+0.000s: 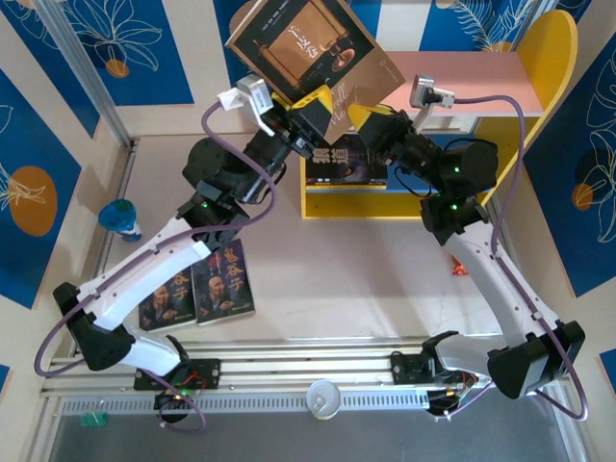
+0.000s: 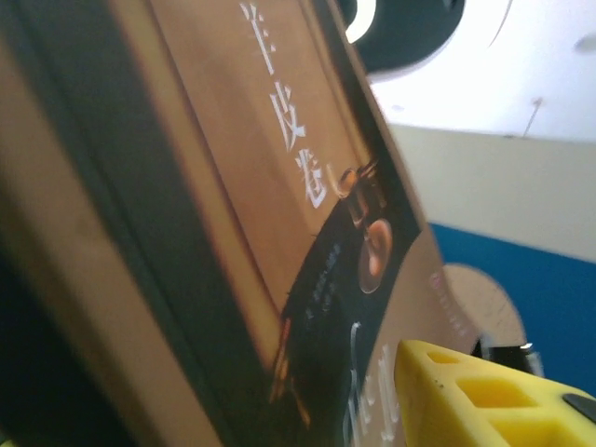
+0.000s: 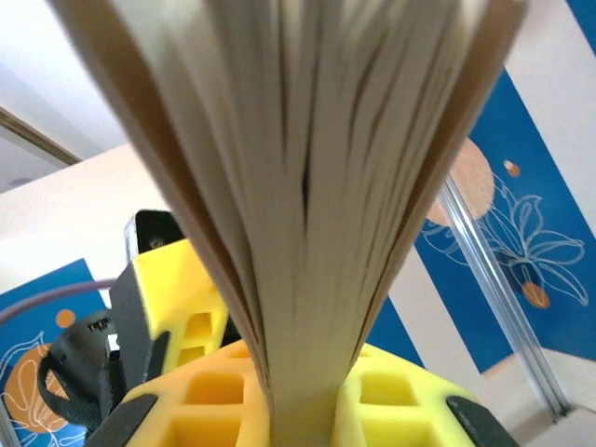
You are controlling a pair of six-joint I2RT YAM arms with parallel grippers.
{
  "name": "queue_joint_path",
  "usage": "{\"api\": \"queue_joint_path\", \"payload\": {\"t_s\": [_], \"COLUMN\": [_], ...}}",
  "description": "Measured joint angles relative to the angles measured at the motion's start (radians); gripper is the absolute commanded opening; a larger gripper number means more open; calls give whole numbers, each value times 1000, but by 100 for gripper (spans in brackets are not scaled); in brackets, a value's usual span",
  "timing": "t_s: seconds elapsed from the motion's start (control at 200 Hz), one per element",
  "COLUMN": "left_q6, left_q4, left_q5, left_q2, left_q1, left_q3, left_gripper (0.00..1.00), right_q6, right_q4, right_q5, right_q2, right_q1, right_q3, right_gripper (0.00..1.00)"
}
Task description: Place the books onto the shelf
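Brown book (image 1: 313, 48) is hanging at 12 o'clock over the shelf (image 1: 553, 48), right end effector (image 3: 298, 396) clamping its pages, left end effector (image 1: 310, 108) at its cover, hold impossible to tell; one dark book (image 1: 337, 162) is sitting in the lower tier, two bearded-man books (image 1: 197, 289) lying at 7 o'clock
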Motion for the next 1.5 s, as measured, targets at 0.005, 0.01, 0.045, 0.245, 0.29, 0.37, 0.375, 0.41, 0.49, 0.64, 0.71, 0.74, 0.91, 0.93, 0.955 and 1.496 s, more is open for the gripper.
{"api": "queue_joint_path", "payload": {"t_s": [0.005,0.01,0.045,0.245,0.29,0.37,0.375,0.41,0.49,0.64,0.71,0.74,0.91,0.93,0.955,1.496], "left_q6": [0,0,0,15,19,19,19,19,19,18,13,8,-9,-9,-8,-9], "left_q4": [-6,-21,-84,-440,-509,-622,-631,-680,-785,-948,-999,-1019,-1078,-1085,-1093,-1161], "left_q5": [0,2,4,58,76,121,127,153,212,347,411,438,561,571,582,713], "left_q2": [0,0,0,-15,-25,-47,-49,-56,-60,-59,-59,-58,-30,-24,-15,40], "left_q1": [1,3,16,119,140,182,186,205,245,325,364,380,426,428,431,476], "left_q3": [3,8,36,190,208,228,230,243,285,358,379,386,399,402,404,410], "left_gripper": [54,54,54,57,58,59,59,59,60,63,64,64,65,65,65,67], "right_q6": [-3,-3,-16,-84,-94,-111,-112,-117,-134,-171,-188,-191,-213,-216,-218,-259], "right_q4": [-5,-7,-30,-155,-179,-217,-219,-232,-257,-317,-344,-353,-389,-392,-397,-484], "right_q5": [-1,-1,-2,-9,-16,-29,-31,-39,-57,-98,-117,-124,-160,-164,-168,-286], "right_q2": [-1,-2,-10,-55,-65,-76,-77,-79,-80,-80,-80,-80,-80,-80,-80,-68], "right_q1": [-1,-2,-7,-42,-53,-77,-79,-89,-108,-131,-140,-143,-154,-155,-155,-157], "right_q3": [0,0,0,-19,-26,-29,-29,-29,-29,-29,-29,-29,-29,-29,-29,-20], "right_gripper": [1,1,0,0,0,0,0,0,0,0,0,0,0,0,0,0]}}
